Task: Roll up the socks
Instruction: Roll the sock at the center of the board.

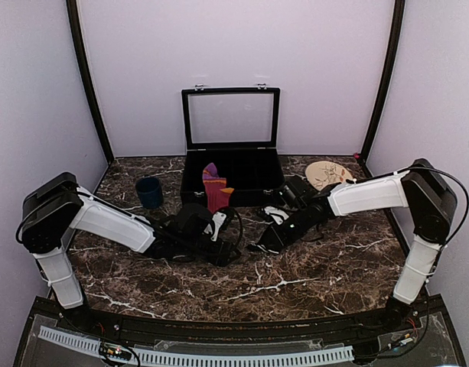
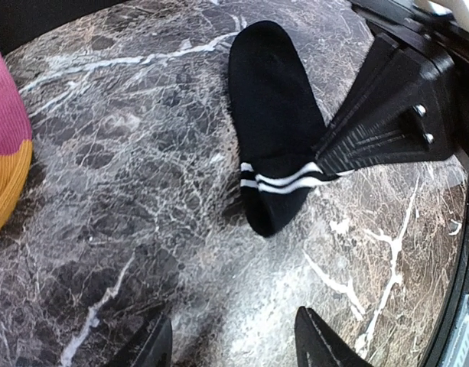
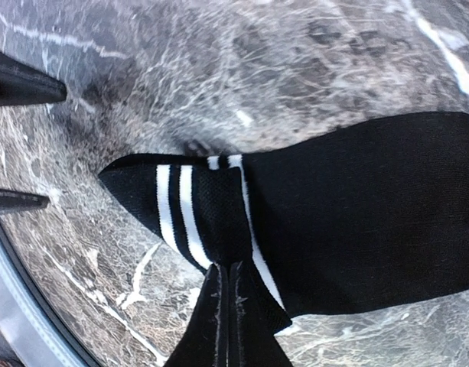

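Left gripper (image 2: 232,317): nearest item, jaws released and empty, low over the marble table (image 1: 295,290), at 6 o'clock of the black sock (image 2: 272,99) in its own wrist view. Right gripper (image 3: 227,275): clenched on the white-striped cuff of the black sock, with a flap of cuff folded over at its tips. Black sock: flat near table centre, toe at 3 o'clock, cuff at 9. Pink sock (image 1: 213,189): draped on the front wall of the open display case (image 1: 253,197), at 11 o'clock of the black sock, well apart. Blue cup (image 1: 149,192): 10 o'clock, clear of the work. Hazards: the thin pinch may slip, letting the fold spring flat. Dragging may slide the whole sock instead of rolling it. The grippers sit close and may collide.
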Action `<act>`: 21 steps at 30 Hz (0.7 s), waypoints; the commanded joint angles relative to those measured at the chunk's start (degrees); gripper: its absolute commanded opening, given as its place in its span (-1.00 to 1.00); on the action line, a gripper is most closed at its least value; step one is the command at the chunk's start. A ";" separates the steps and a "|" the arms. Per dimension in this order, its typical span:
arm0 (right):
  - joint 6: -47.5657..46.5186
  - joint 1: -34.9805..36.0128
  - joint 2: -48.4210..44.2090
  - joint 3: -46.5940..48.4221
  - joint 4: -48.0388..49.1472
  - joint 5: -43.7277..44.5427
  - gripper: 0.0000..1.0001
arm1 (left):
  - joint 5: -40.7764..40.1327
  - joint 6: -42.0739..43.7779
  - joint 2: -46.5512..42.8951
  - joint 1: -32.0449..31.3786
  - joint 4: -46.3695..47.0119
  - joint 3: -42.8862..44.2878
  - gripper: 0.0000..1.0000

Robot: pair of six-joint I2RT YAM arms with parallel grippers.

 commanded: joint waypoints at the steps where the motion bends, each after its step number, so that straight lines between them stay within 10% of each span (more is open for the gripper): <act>1: 2.09 -2.05 -1.34 -0.75 1.62 -4.00 -1.00 | 0.22 1.95 0.20 -0.54 0.81 2.09 0.14; 21: 3.45 -6.36 0.15 -2.80 3.92 -6.80 -1.00 | 0.05 5.77 7.56 -1.00 -4.38 13.79 0.14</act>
